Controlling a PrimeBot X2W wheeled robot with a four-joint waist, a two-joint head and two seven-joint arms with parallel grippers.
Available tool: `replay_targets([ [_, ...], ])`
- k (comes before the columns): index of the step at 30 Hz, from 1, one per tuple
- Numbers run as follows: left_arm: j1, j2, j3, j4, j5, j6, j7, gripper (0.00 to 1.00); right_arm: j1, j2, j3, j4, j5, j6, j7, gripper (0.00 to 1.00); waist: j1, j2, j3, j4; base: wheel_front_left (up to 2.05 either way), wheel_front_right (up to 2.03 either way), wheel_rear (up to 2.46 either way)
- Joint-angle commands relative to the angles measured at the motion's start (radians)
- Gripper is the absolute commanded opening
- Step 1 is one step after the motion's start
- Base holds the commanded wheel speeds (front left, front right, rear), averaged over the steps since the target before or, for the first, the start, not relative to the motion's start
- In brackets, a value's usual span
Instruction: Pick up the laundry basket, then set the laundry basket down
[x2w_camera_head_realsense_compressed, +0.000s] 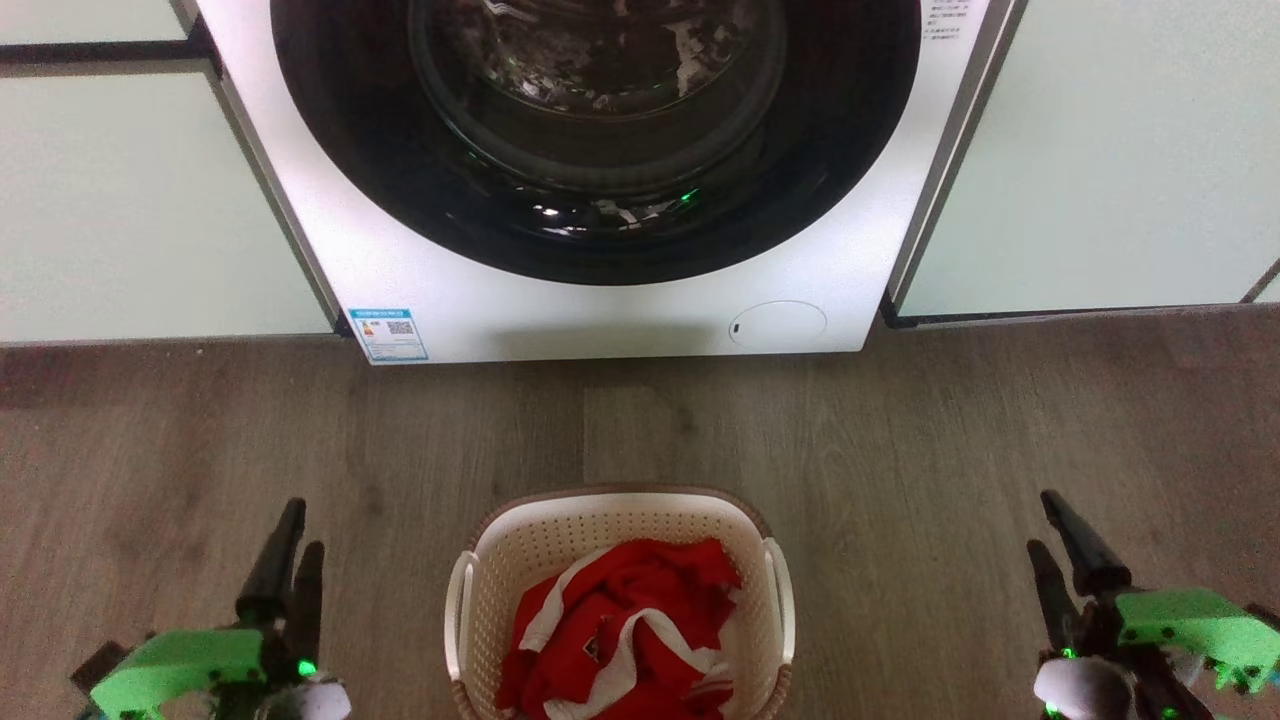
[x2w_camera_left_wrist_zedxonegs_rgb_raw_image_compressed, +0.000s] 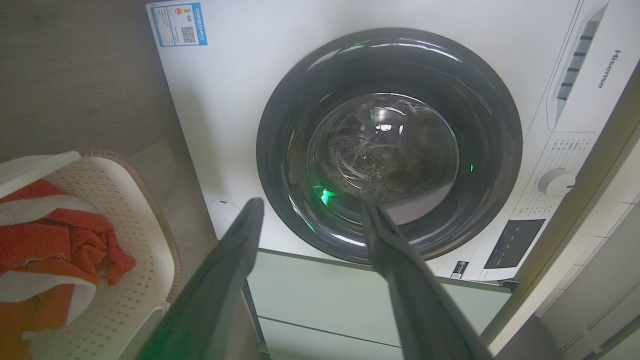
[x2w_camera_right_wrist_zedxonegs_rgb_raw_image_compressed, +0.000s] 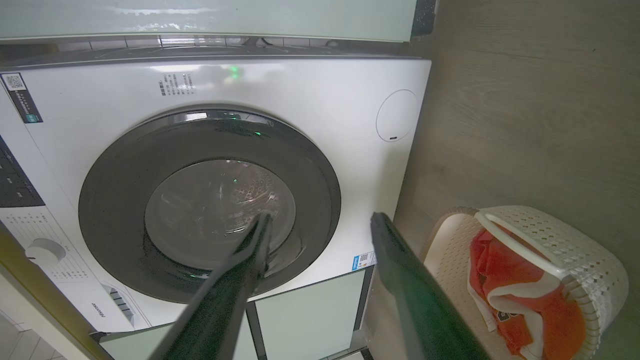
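Observation:
The laundry basket (x2w_camera_head_realsense_compressed: 520, 545) stands on the wooden floor at the bottom centre of the head view, cream-white and perforated with a brown rim and a white handle on each side. Red and white clothing (x2w_camera_head_realsense_compressed: 625, 625) lies inside it. My left gripper (x2w_camera_head_realsense_compressed: 297, 530) hovers open to the basket's left, well apart from it. On the other side my right gripper (x2w_camera_head_realsense_compressed: 1040, 520) is open too, also clear of the basket. The left wrist view has the basket (x2w_camera_left_wrist_zedxonegs_rgb_raw_image_compressed: 135, 220) at its left edge beside the open left gripper (x2w_camera_left_wrist_zedxonegs_rgb_raw_image_compressed: 311, 205). The basket (x2w_camera_right_wrist_zedxonegs_rgb_raw_image_compressed: 580, 245) sits at the lower right of the right wrist view, beside the open right gripper (x2w_camera_right_wrist_zedxonegs_rgb_raw_image_compressed: 320, 220).
A white front-loading washing machine (x2w_camera_head_realsense_compressed: 600, 310) with a dark round door stands straight ahead beyond the basket. Pale green cabinet fronts (x2w_camera_head_realsense_compressed: 130, 200) flank it on both sides. A strip of wooden floor (x2w_camera_head_realsense_compressed: 700, 420) lies between the machine and the basket.

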Motion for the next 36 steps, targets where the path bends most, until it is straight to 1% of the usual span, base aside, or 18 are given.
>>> replay_targets([
  [1, -0.056, 0.007, 0.005, -0.034, 0.020, -0.001, -0.009, 1.00, -0.037, -0.006, -0.001, -0.035, -0.019, 0.002, -0.010, 1.00, 0.0000, -0.0001, 0.000, 0.000, 0.00, 0.00, 0.00],
  [11, -0.070, 0.007, 0.026, -0.044, 0.090, 0.000, -0.039, 1.00, -0.049, -0.007, -0.017, -0.039, -0.084, 0.002, -0.039, 1.00, 0.0000, -0.0001, 0.002, -0.002, 0.00, 0.00, 0.00],
  [18, -0.080, 0.008, 0.038, -0.082, 0.171, 0.005, -0.059, 1.00, -0.065, -0.007, -0.032, -0.073, -0.188, 0.002, -0.059, 1.00, 0.0000, -0.0001, 0.003, -0.002, 0.00, 0.00, 0.00],
  [28, -0.091, 0.008, 0.029, -0.158, 0.303, 0.031, -0.086, 1.00, -0.083, -0.008, -0.035, -0.128, -0.314, 0.003, -0.086, 1.00, 0.0000, -0.0001, 0.002, -0.001, 0.00, 0.00, 0.00],
  [36, -0.105, 0.008, 0.007, -0.234, 0.437, 0.060, -0.109, 1.00, -0.099, -0.009, -0.024, -0.188, -0.471, 0.003, -0.109, 1.00, 0.0000, -0.0001, 0.003, 0.005, 0.00, 0.00, 0.00],
])
